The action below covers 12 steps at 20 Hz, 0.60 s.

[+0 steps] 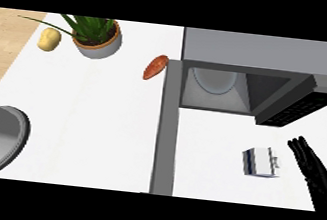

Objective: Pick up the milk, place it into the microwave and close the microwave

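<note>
- Reaching stage: right hand (315,173) sits just right of the milk (260,162), fingers straight, released, holding nothing.
- Milk carton rests on the counter (91,114) in front of the microwave (259,72), near its cavity mouth.
- Microwave door (167,132) swung fully open, edge-on, left of the milk.
- Risk: straight fingers nudging the carton sideways could topple it before a grasp closes.
- Left hand not visible.
</note>
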### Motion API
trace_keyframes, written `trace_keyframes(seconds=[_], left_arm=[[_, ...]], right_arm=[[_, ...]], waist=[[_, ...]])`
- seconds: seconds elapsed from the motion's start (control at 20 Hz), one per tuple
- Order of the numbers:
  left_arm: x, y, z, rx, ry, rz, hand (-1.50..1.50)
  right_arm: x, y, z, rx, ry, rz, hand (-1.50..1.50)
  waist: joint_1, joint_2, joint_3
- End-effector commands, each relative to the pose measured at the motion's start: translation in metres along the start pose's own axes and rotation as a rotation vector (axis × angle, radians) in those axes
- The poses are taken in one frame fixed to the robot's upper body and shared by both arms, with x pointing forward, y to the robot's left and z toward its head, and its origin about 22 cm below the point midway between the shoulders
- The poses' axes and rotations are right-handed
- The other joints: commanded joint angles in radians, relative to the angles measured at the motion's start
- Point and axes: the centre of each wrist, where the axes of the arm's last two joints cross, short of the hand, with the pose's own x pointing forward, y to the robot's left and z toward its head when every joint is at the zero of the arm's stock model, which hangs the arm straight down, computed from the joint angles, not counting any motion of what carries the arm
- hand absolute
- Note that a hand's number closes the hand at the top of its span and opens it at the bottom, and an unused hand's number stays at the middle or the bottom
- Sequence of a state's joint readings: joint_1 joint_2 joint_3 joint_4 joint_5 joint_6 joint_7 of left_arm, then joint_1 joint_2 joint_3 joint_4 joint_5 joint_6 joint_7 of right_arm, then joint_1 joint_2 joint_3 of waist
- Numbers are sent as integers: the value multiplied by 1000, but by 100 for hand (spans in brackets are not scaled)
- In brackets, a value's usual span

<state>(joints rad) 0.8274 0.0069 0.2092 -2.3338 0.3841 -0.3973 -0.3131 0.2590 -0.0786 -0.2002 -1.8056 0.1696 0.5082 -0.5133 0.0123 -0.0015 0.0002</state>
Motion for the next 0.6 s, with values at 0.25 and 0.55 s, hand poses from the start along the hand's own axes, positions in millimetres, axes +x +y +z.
trace_keyframes(seconds=[0.25, 0.55], left_arm=[[0, 22, 11, -1, -8, -8, -150], [18, 14, 15, -17, -5, -6, -150]], right_arm=[[-54, 2, -17, -82, 49, 76, -150], [-97, -10, -17, -72, 95, 100, -150]], waist=[[1, 1, 0], [6, 2, 1]])
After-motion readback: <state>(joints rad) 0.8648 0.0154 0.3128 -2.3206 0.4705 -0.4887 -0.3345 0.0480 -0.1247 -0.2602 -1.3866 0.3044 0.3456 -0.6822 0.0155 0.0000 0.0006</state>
